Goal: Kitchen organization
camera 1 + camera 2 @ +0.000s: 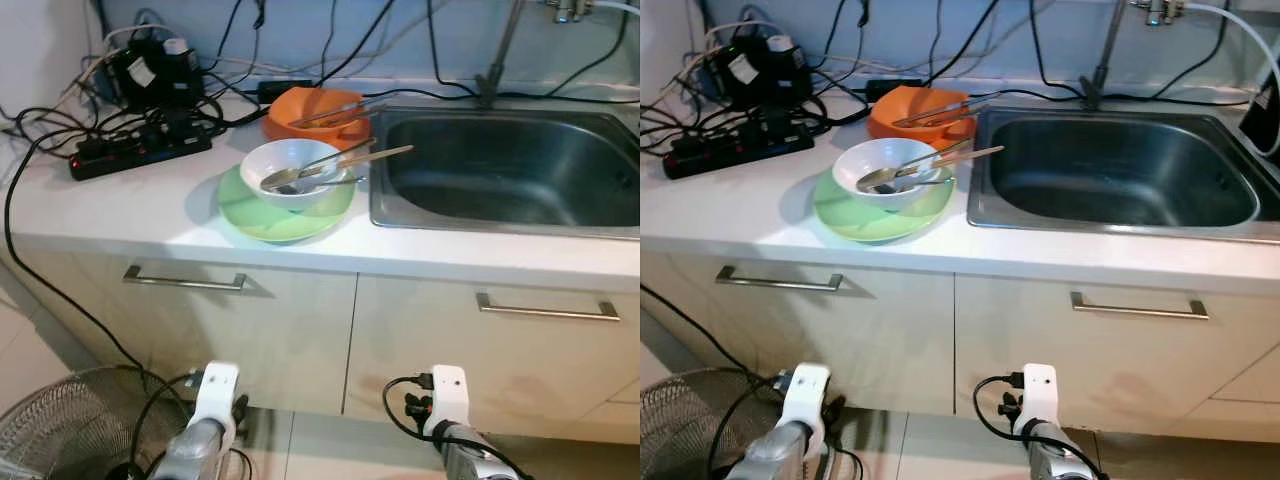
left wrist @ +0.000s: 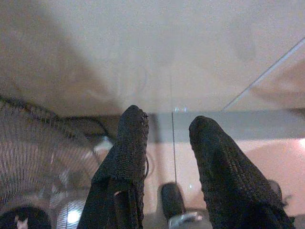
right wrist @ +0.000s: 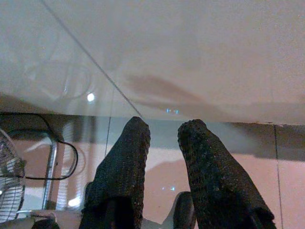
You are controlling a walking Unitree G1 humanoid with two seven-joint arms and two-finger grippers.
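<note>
Head views: a white bowl with utensils sits on a green plate left of the sink, an orange bowl behind. Left wrist view: left gripper slightly spread, empty, near the floor. Right wrist view: right gripper likewise

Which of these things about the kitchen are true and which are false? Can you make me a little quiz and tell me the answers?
1. The white bowl sits on the green plate. True.
2. The sink is full of dishes. False: its basin holds no dishes.
3. The orange bowl stands behind the white bowl, beside the sink. True.
4. The left tool is holding a spoon. False: it hangs low in front of the cabinet, open, with nothing in it.
5. The power strip lies in the sink. False: it lies on the counter, at the left.
</note>
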